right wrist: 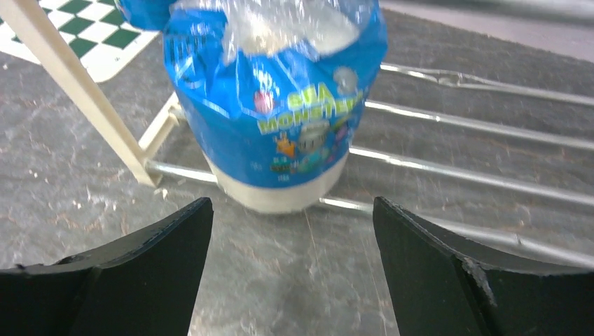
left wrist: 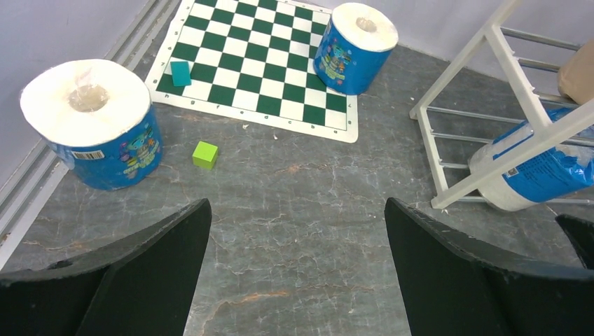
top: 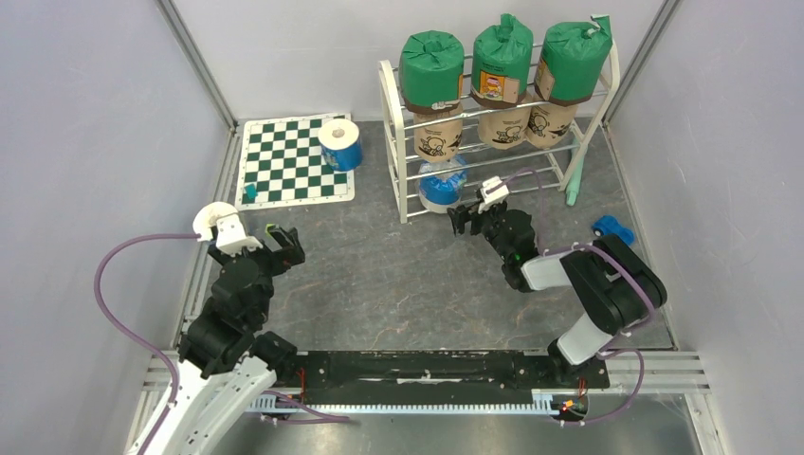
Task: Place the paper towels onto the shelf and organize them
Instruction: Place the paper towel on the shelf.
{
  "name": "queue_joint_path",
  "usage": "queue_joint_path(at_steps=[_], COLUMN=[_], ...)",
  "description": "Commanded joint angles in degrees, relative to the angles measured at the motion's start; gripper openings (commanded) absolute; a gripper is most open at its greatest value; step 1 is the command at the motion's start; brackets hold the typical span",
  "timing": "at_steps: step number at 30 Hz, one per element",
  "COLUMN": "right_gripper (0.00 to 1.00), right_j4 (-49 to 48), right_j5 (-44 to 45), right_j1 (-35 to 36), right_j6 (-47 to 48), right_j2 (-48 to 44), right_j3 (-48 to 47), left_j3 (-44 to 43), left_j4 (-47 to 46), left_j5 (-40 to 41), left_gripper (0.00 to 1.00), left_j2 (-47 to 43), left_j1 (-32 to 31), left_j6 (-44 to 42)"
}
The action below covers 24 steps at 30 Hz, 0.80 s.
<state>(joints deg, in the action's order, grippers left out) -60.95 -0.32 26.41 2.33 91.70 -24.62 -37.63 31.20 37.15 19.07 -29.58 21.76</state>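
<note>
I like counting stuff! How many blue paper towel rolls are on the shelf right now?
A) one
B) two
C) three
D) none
A: only one blue roll sits on the bottom tier of the shelf. A second blue roll stands on the checkered mat, and a third blue roll stands on the table.
</note>
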Motion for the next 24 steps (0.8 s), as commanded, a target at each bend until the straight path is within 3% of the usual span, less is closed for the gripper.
queue_joint_path(at_steps=[1,17,24], right_gripper=[0.86,0.61,0.59], right_j4=[-7.1,-8.6,-9.1], right_j5=[-3.7,-14.9,-15.2], right_j1=[-0.7,-0.6,0.8], right_j6=[-2.3,-13.3,-14.3], right_j2=[3.7,11.6,12.0], right_j3=[-5.0,-12.8,-12.8], left_j3=[1.3,1.4,1.4], left_j4=[-2.9,-2.2,-2.3], left_j5=[1.1,2.1,1.7], left_gripper=[1.0,1.0,1.0], left_j2=[-1.5,-0.3,0.0], left_j1=[0.4,0.8,1.2], left_j6=[-3.5,-3.7,-3.6])
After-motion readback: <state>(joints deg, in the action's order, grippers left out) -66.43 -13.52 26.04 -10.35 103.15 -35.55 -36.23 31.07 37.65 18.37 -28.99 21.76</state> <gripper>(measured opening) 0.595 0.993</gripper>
